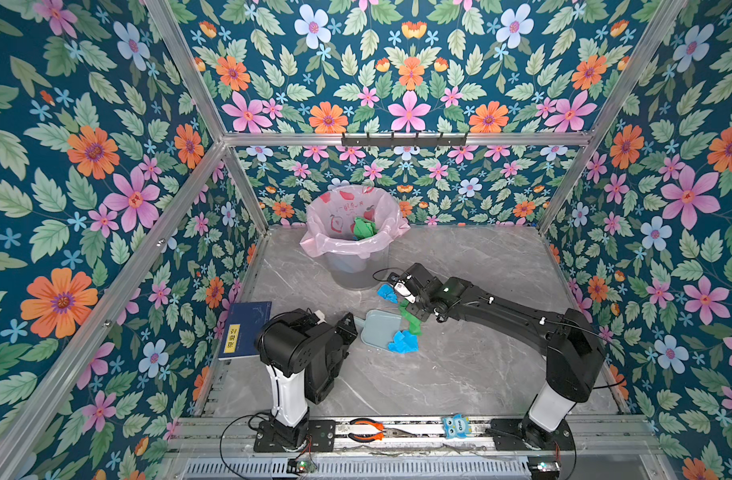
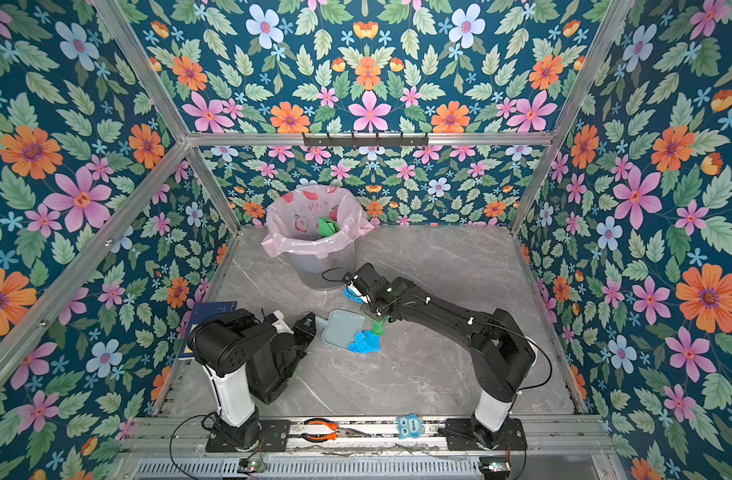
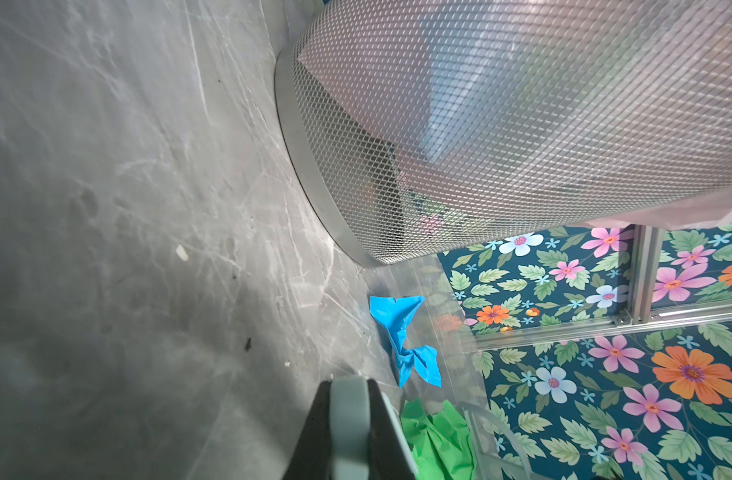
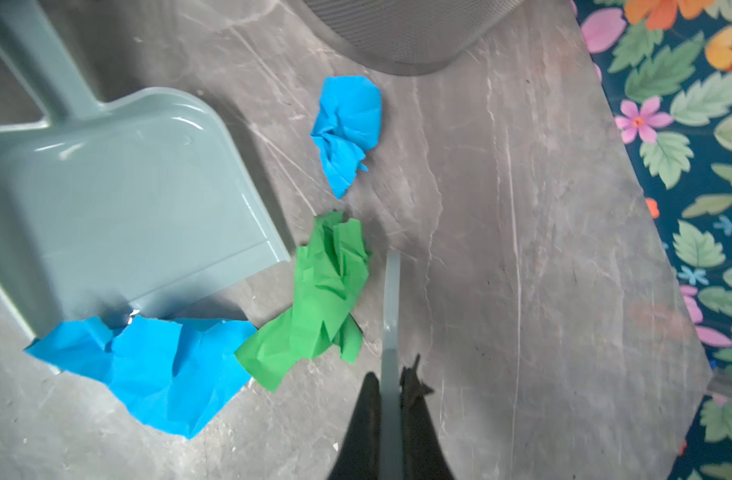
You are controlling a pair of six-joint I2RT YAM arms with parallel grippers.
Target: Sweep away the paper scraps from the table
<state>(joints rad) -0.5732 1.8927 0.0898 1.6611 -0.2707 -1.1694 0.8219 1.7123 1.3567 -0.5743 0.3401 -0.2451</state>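
On the grey marble table (image 1: 459, 374) lies a grey-green dustpan (image 1: 376, 328) (image 4: 119, 199). My left gripper (image 1: 349, 322) (image 3: 349, 384) is shut on its handle. A large blue paper scrap (image 1: 403, 343) (image 4: 156, 370) rests at the pan's lip, with a green scrap (image 1: 412, 322) (image 4: 322, 299) beside it. A smaller blue scrap (image 1: 387, 293) (image 4: 347, 129) lies nearer the bin. My right gripper (image 1: 414, 313) (image 4: 391, 370) is shut on a thin grey-green blade (image 4: 391, 307), seen edge-on, just beside the green scrap.
A mesh bin (image 1: 351, 266) lined with a pink bag stands at the back and holds a green scrap (image 1: 364, 227). A blue book (image 1: 245, 330) lies at the left wall. Orange pliers (image 1: 366, 430) and a blue owl toy (image 1: 455, 426) sit on the front rail.
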